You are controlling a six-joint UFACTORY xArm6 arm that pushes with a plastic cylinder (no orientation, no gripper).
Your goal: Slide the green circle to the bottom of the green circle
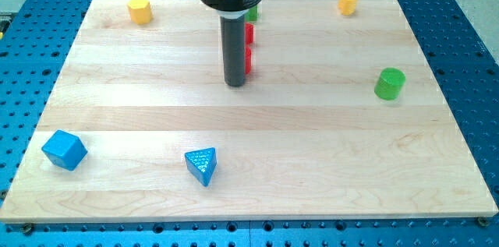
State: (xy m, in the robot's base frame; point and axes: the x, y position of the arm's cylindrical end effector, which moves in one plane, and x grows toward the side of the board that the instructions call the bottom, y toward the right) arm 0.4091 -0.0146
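A green circle block [389,83] stands at the view's right, about mid-height on the wooden board [249,161]. My tip [235,84] rests on the board near the upper middle, far to the left of that green circle. Two red blocks [249,59] sit right behind the rod, mostly hidden, their shapes unclear. A bit of another green block [253,14] shows above them, by the arm's collar.
A yellow block [139,11] sits at the top left and another yellow block [348,1] at the top right. A blue cube [64,150] lies at the bottom left. A blue triangle [202,165] lies at the bottom, left of centre.
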